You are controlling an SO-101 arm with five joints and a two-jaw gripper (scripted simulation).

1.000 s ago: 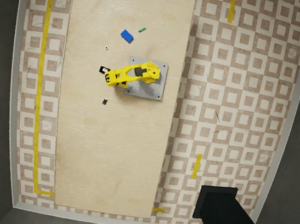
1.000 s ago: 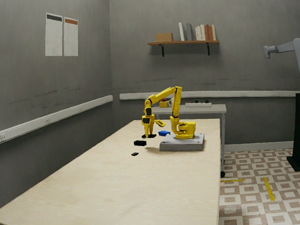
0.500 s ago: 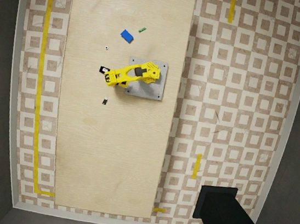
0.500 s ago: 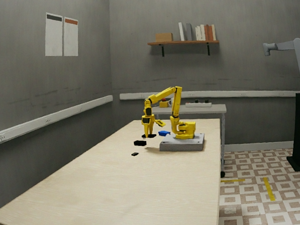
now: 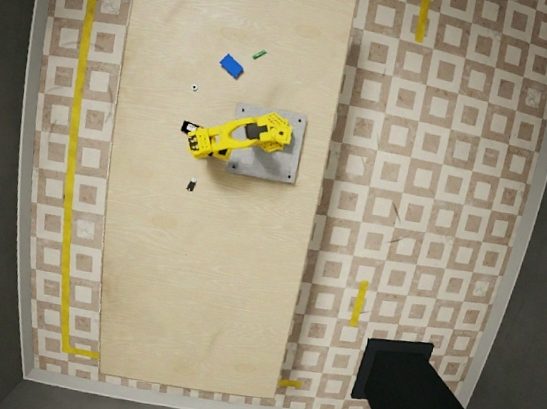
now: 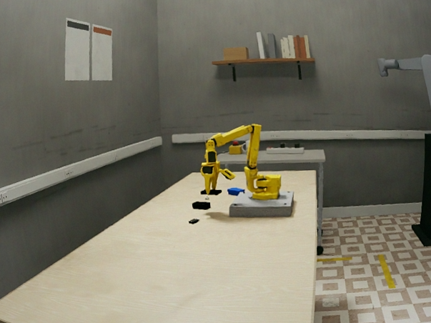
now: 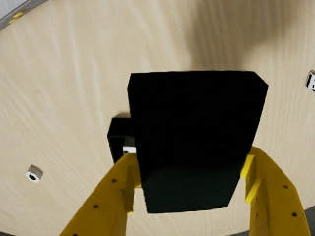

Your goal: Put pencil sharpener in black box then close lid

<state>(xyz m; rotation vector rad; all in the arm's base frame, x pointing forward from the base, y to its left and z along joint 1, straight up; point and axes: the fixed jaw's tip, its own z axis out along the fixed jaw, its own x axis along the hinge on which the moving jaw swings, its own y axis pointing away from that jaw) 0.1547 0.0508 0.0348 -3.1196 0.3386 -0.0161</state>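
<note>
My gripper (image 7: pixel 193 165) (image 6: pixel 209 189) (image 5: pixel 196 143) is shut on the flat black lid (image 7: pixel 197 128) (image 6: pixel 210 192) and holds it level a little above the table. The black box (image 7: pixel 118 138) (image 6: pixel 201 205) (image 5: pixel 185 125) stands on the table below and to one side of the lid, which hides most of it in the wrist view. A small white piece (image 7: pixel 129 149) (image 5: pixel 191 128) shows inside the box; I cannot tell whether it is the pencil sharpener. The lid and the box are apart.
A small black and white object (image 5: pixel 191 184) (image 6: pixel 193 220) lies on the table near the box. A white ring (image 5: pixel 193 87) (image 7: pixel 33 173) lies nearer, and a blue block (image 5: pixel 231 65) (image 6: pixel 235 191) and a green piece (image 5: pixel 259 54) lie farther off. The arm stands on a grey base plate (image 5: pixel 268 166) (image 6: pixel 262 209).
</note>
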